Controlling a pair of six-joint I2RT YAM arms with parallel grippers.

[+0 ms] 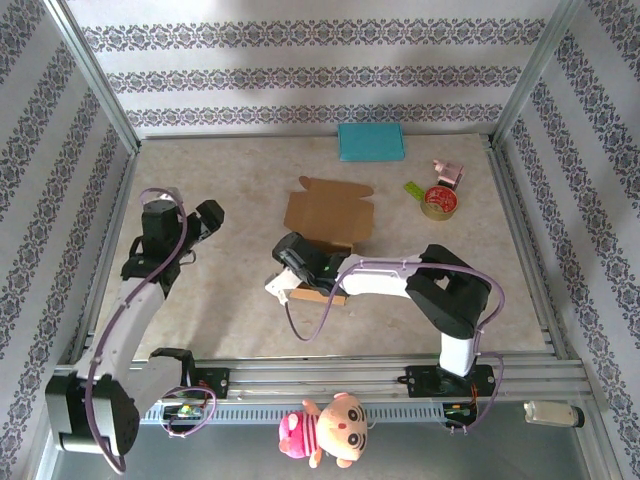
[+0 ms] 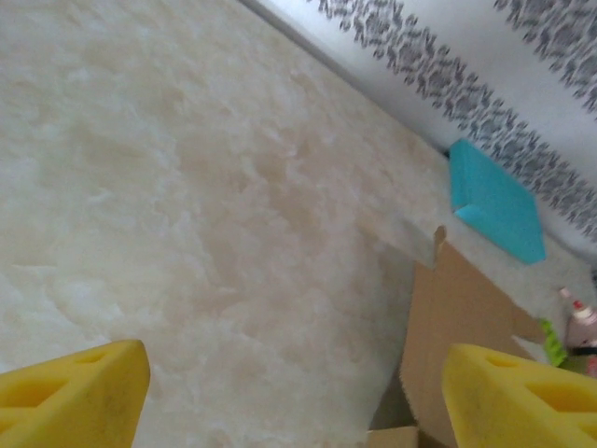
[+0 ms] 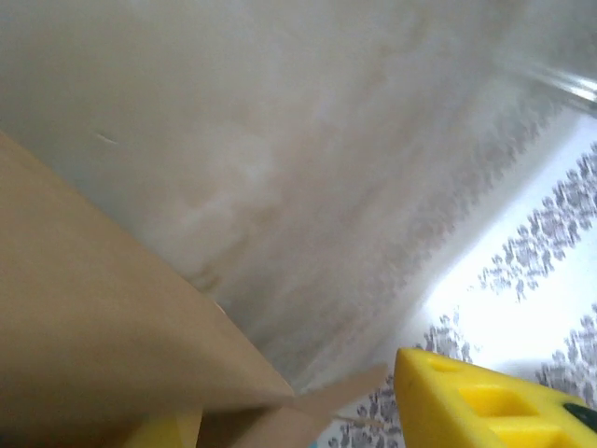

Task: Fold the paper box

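Note:
The brown cardboard box (image 1: 330, 212) lies partly unfolded at the middle of the table, its flaps spread. My right gripper (image 1: 287, 272) is at the box's left side. In the right wrist view it (image 3: 308, 411) is open: one yellow finger (image 3: 494, 401) is clear at the right, the other (image 3: 168, 431) is mostly hidden under a cardboard flap (image 3: 103, 317). My left gripper (image 1: 207, 222) hovers left of the box, open and holding nothing. Its yellow fingers (image 2: 75, 392) stand wide apart over bare table, with the box's edge (image 2: 457, 317) at the right.
A teal pad (image 1: 370, 141) lies at the back wall, also in the left wrist view as a teal pad (image 2: 494, 201). A tape roll (image 1: 440, 202), a green piece (image 1: 414, 189) and a pink item (image 1: 448, 173) sit at the back right. A plush doll (image 1: 330, 430) hangs at the front rail.

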